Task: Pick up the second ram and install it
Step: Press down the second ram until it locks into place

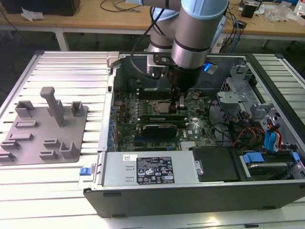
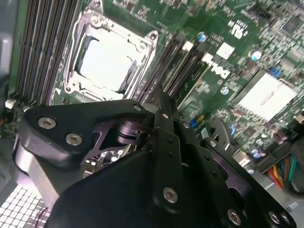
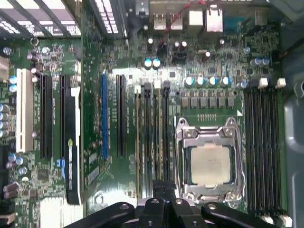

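Black and blocky, the gripper (image 2: 164,107) fills the foreground of the second wrist view, its bolted linkage plates converging on fingers drawn nearly together. Their tips are empty, just over the end of the ram (image 3: 155,142), a thin green stick standing upright among the slots beside the CPU socket (image 3: 210,164). In the first wrist view the stick runs straight out from the fingertips (image 3: 161,190), between parallel black slots. That socket is a square metal frame around a dull silver plate. In the exterior view the arm (image 1: 190,43) reaches down into the open case (image 1: 190,200); a grey plastic fixture (image 1: 43,129) lies on the ribbed table (image 1: 71,67).
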Tool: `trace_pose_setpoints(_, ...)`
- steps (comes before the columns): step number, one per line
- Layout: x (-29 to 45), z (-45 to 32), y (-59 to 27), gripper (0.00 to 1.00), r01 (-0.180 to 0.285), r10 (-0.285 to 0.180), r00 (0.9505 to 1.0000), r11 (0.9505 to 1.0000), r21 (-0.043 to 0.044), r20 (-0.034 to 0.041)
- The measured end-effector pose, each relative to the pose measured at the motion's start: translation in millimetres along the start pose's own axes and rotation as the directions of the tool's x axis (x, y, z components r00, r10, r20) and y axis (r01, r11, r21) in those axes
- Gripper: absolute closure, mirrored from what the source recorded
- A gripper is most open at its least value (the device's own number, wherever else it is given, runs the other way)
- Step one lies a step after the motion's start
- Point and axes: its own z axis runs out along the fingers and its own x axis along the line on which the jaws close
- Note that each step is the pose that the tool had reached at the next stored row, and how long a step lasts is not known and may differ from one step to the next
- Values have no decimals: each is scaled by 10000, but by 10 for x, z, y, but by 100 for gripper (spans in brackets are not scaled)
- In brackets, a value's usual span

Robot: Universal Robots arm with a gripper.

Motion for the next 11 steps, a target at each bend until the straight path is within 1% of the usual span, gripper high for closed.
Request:
trace_pose_setpoints(2,1,2,52,92,2,-2,10000,10000,1,-1)
trace_pose_setpoints(3,2,5,100,92,0,0,10000,10000,4,2)
trace_pose_setpoints(4,3,8,154,92,2,-2,10000,10000,7,1)
trace_pose_setpoints(6,7,15,304,92,2,-2,10000,10000,17,2)
trace_pose_setpoints(8,9,20,408,92,3,-3,10000,10000,25,1)
trace_pose_setpoints(10,10,24,485,92,1,-1,10000,10000,33,3)
trace_pose_setpoints(11,8,27,489,92,2,-2,10000,10000,33,0)
